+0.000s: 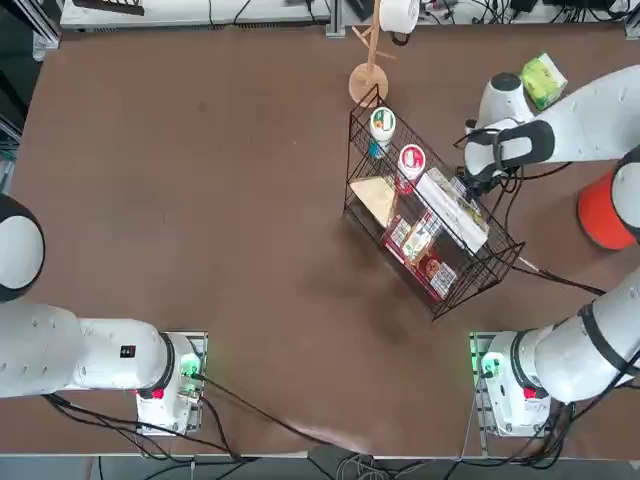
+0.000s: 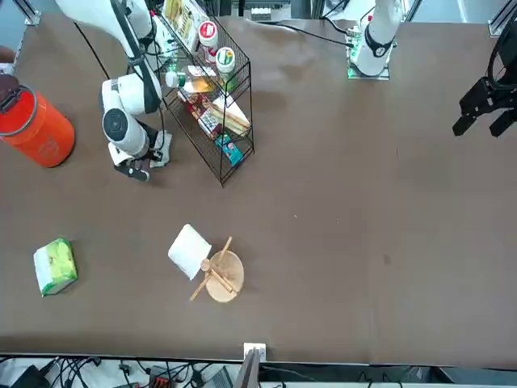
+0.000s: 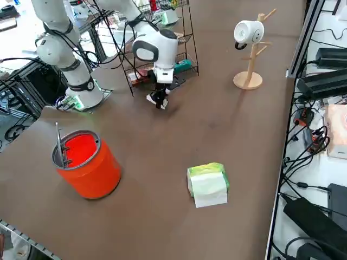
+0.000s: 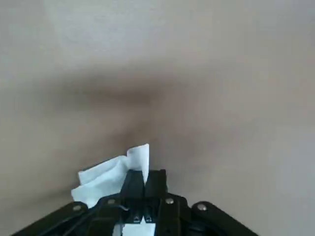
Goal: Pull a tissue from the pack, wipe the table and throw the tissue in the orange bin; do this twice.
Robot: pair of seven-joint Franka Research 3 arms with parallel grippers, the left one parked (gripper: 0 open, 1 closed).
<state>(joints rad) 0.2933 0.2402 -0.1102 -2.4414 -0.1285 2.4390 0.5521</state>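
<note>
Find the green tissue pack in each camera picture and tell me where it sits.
Top view: the pack lies at the upper right, beyond the right arm.
Front view: the pack lies at the lower left, on the table.
Right side view: the pack lies low and centre-right.
Right wrist view: not in it; only the right gripper, shut on a tissue.
Shared landmark: the orange bin stands nearby.

A black wire basket (image 1: 470, 275) of packaged goods stands just beside the fingers; a wooden mug stand (image 2: 220, 276) bearing a white mug (image 2: 189, 250) stands farther off.
</note>
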